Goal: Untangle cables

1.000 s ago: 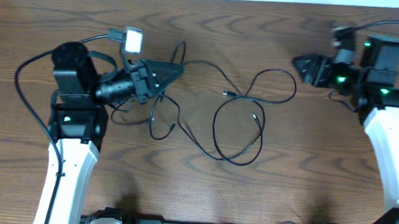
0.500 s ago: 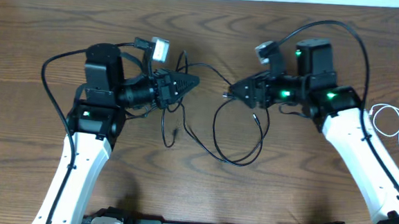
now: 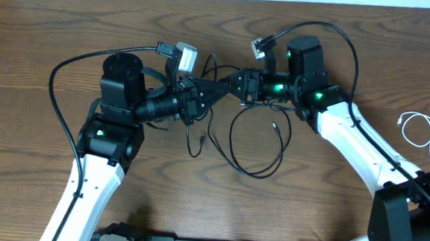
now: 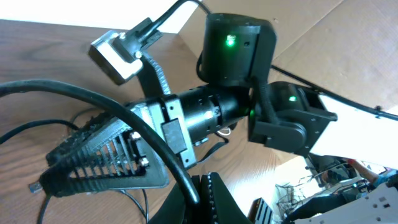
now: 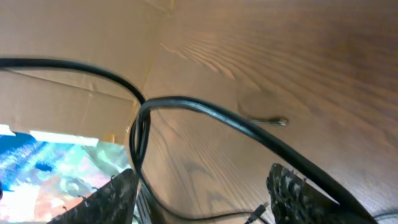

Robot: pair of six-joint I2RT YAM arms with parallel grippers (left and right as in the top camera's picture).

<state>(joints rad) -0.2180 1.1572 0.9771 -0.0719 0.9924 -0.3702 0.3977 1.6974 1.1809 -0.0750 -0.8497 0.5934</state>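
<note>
One black cable (image 4: 50,88) pinched in left jaws; right jaws spread, cable passing between them.

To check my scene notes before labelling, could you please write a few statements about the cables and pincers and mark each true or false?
1. The white cable lies on the right side of the table, apart from the black cables. True.
2. The two pincers sit at opposite table ends. False: the left pincer and right pincer nearly meet tip to tip mid-table.
3. One of the black cables forms a loop on the wood near the pincers. True.
4. The right pincer holds the white cable. False: it lies free, away from both pincers.
</note>
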